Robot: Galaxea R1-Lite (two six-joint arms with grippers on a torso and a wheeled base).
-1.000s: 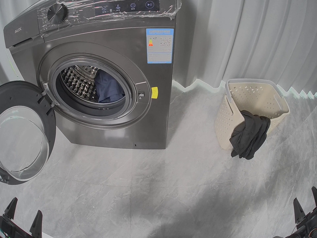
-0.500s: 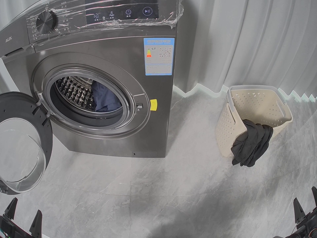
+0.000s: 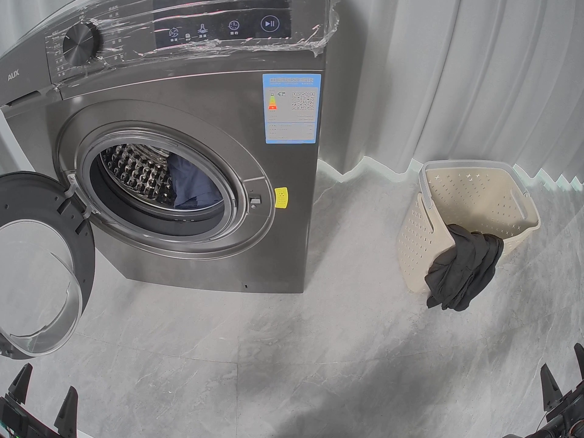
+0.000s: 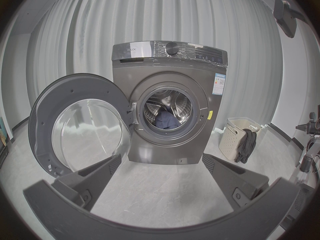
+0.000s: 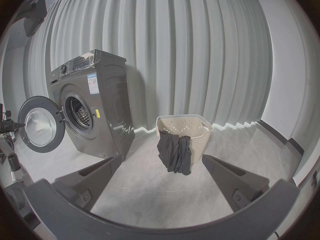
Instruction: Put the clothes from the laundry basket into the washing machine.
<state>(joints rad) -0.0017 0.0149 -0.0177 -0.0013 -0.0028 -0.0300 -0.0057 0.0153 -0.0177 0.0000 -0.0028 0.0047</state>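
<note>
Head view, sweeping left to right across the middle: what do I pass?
In order: open door → blue garment in the drum → yellow sticker → laundry basket.

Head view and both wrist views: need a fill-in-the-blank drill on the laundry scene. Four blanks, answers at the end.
1. The round glass door of the grey front-loading washing machine stands ____.
2. A dark blue garment lies inside the machine's ____.
3. Draped over the rim of the beige perforated plastic laundry basket is one ____ garment.
4. The left gripper and right gripper, jaws apart, each hold ____.

Answers: open; drum; black; nothing
</note>
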